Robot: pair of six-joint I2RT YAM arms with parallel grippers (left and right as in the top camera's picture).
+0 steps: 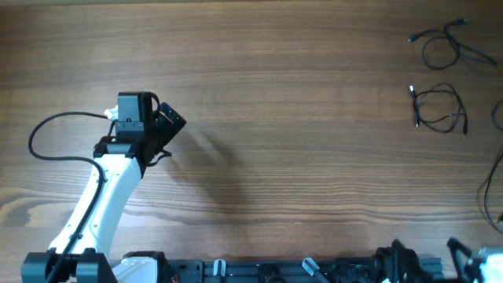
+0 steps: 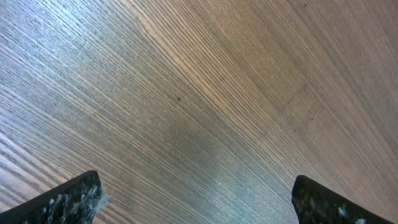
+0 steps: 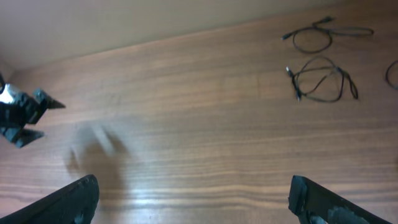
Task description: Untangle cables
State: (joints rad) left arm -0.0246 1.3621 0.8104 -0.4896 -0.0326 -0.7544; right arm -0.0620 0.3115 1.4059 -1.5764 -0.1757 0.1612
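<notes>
Well off to the right of my left tool [image 1: 167, 134], and a little beyond it toward the far edge of the desk [image 1: 314, 181], lie two thin black cables: the farther cable [image 1: 442, 45] and the nearer cable [image 1: 438, 110]. They lie apart, with bare wood between them, and neither crosses the other. I judge the main job of parting them done, at least for this pair. Each one loops over itself, though, and the nearer cable looks the more bunched. Whether that is a loose coil or a real knot is too small for me to tell, so some loosening may be left.

Both my tools are empty. The left tool has its fingers spread wide over bare wood grain, well apart from either cable. My right tool [image 3: 194, 186] is spread just as wide. It faces both cables from well short of them, far to the right of the left tool.

At the overhead view's right edge, further from the left tool than the nearer cable, a dark arc [image 1: 498, 114] is cut off. It may be a third cable, and I cannot say whether it is tangled. A long thin dark line [image 1: 489, 189] runs along that same edge: cable or arm wiring, I cannot tell. My right arm [image 1: 479, 263] barely shows in the overhead view.
</notes>
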